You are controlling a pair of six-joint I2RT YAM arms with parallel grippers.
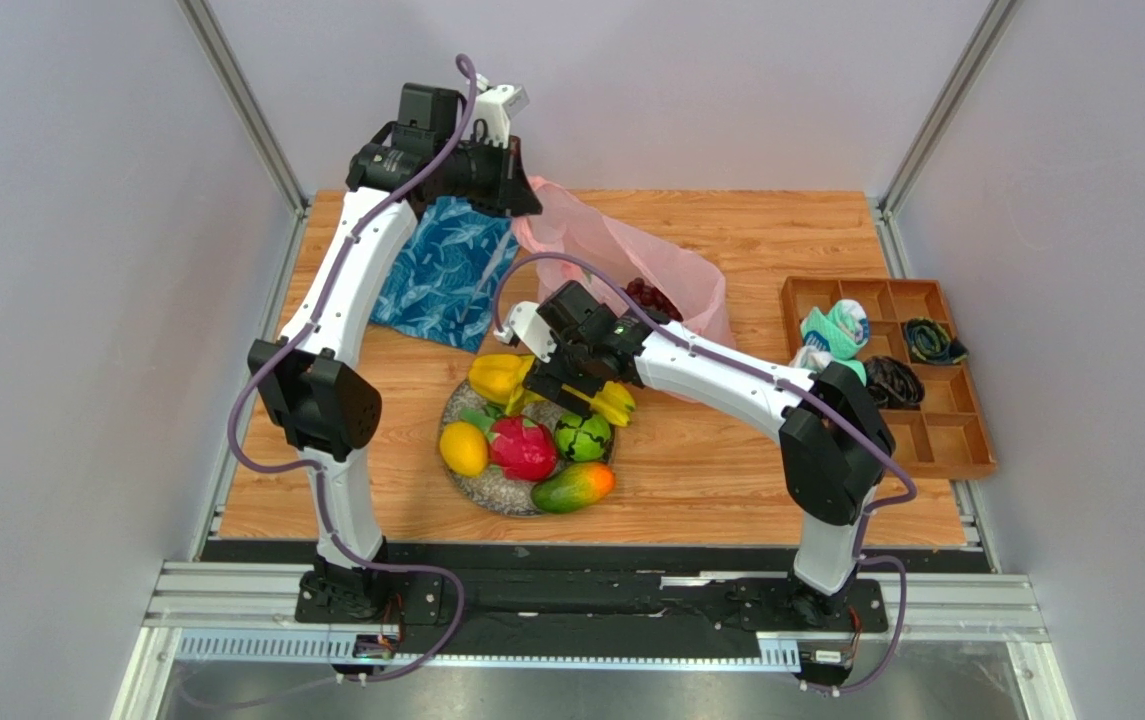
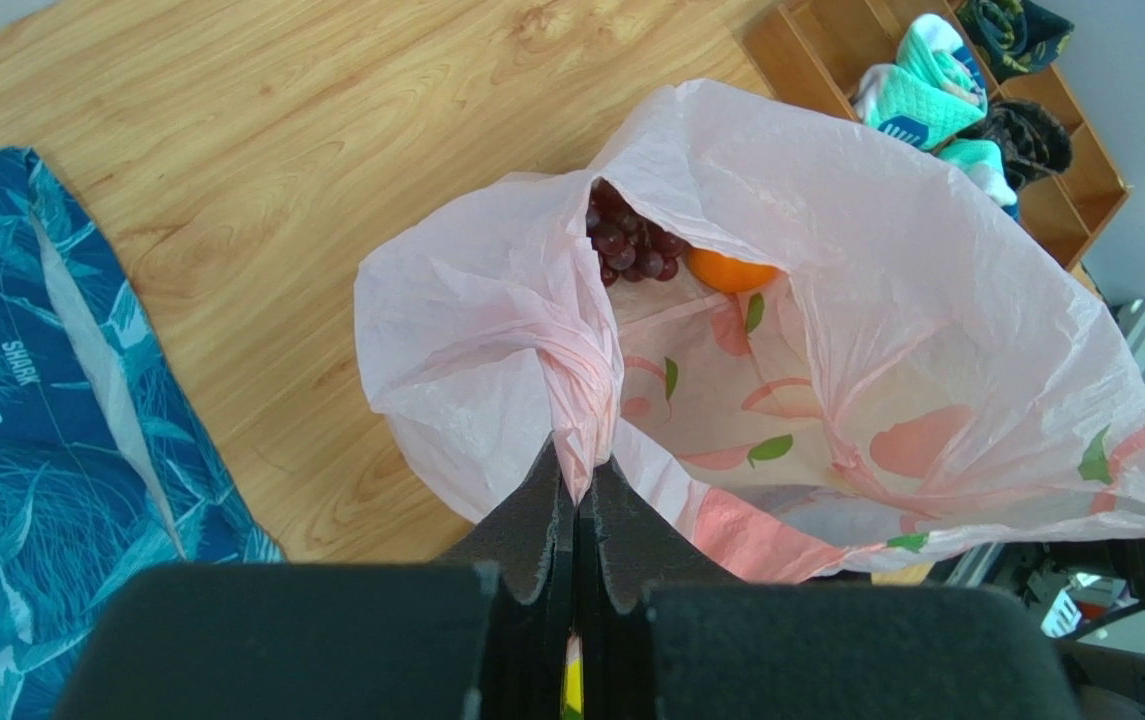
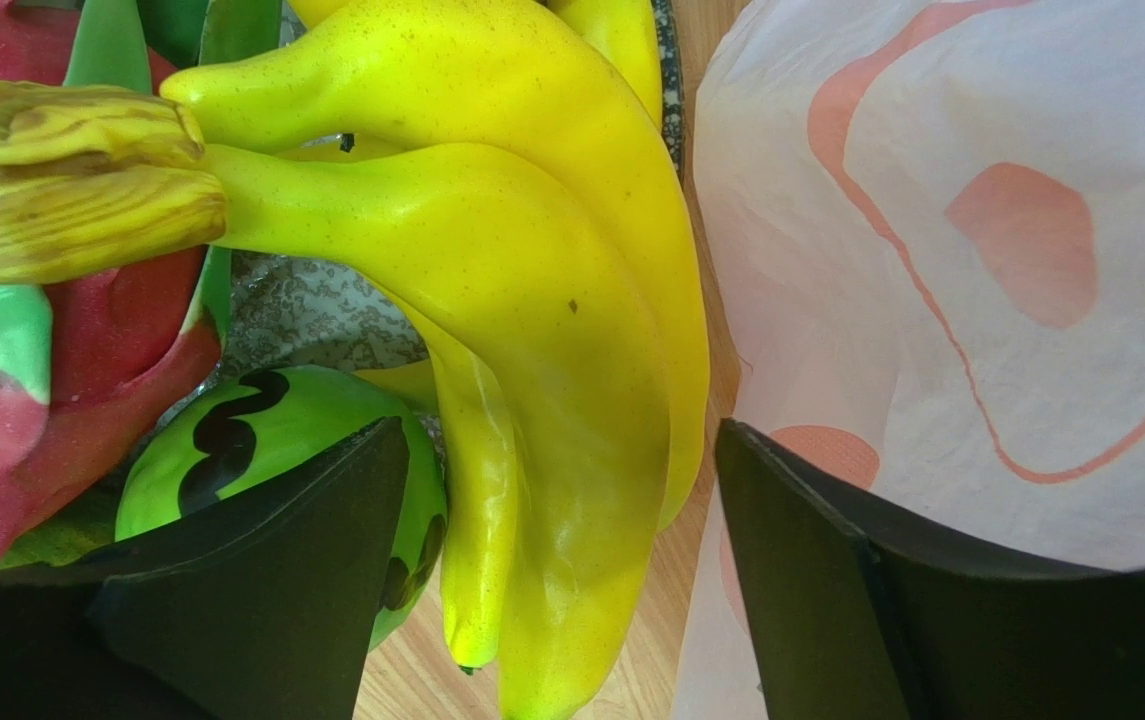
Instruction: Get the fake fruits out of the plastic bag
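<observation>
The pink plastic bag (image 1: 626,258) lies at the back of the table, its mouth held up by my left gripper (image 2: 580,477), which is shut on a bunched handle. Inside the bag I see purple grapes (image 2: 626,240) and an orange (image 2: 728,272). My right gripper (image 3: 563,570) hangs open over the plate's right edge, the yellow bananas (image 3: 533,300) loose between its fingers with a gap on each side. On the speckled plate (image 1: 490,489) lie a lemon (image 1: 463,447), a red dragon fruit (image 1: 523,447), a green melon (image 1: 583,437) and a mango (image 1: 575,485).
A blue shark-patterned cloth (image 1: 443,273) lies left of the bag. A brown compartment tray (image 1: 954,435) with rolled bundles stands at the right edge. The bag wall (image 3: 969,255) is close beside my right gripper's outer finger (image 3: 834,585).
</observation>
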